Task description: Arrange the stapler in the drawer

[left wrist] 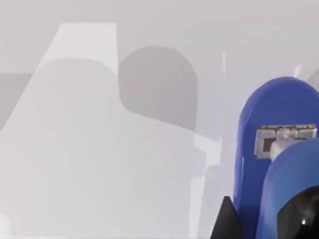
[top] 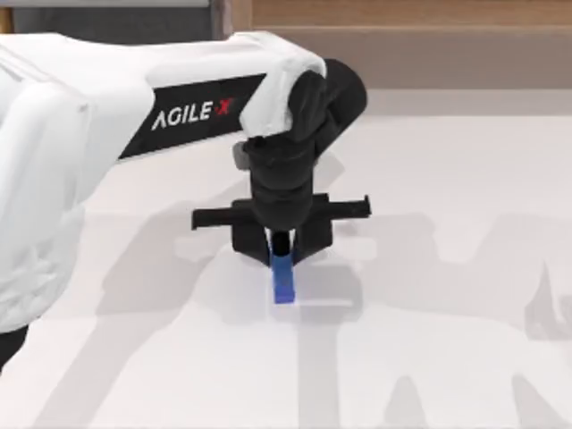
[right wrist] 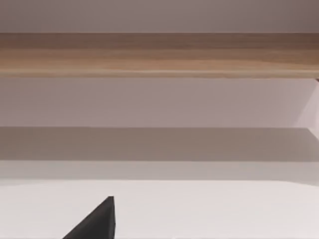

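Left gripper [top: 282, 248] over the middle of the white table [top: 447, 268], fingers closed on the black end of the blue stapler [top: 283, 279], stapler's blue length sticking out below the fingertips toward the table's near edge, wooden drawer front [right wrist: 159, 55] at the far edge.

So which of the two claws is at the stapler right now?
The left claw, on the white arm reaching in from the top view's left; it hangs directly over the blue stapler. The right claw faces a wooden panel.
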`<act>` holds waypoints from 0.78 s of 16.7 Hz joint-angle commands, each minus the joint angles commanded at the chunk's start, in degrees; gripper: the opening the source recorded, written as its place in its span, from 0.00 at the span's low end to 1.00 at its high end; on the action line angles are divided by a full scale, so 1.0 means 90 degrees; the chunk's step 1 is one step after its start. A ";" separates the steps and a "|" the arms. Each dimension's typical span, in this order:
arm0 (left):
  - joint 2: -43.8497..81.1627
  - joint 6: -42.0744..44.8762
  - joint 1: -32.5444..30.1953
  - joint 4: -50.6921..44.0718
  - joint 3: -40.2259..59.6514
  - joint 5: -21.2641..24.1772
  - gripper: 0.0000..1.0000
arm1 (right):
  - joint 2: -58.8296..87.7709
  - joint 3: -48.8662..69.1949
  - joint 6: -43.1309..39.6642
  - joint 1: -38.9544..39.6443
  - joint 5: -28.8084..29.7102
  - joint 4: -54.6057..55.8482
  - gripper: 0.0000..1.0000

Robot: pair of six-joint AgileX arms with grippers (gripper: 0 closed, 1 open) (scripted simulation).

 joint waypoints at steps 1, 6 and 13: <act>0.0000 0.0000 0.0000 0.0000 0.0000 0.0000 0.00 | 0.0000 0.0000 0.0000 0.0000 0.0000 0.0000 1.00; -0.0135 0.0732 0.0926 -0.0559 0.0639 -0.0110 0.00 | 0.0000 0.0000 0.0000 0.0000 0.0000 0.0000 1.00; 0.0037 0.2888 0.3596 -0.1796 0.2818 -0.0345 0.00 | 0.0000 0.0000 0.0000 0.0000 0.0000 0.0000 1.00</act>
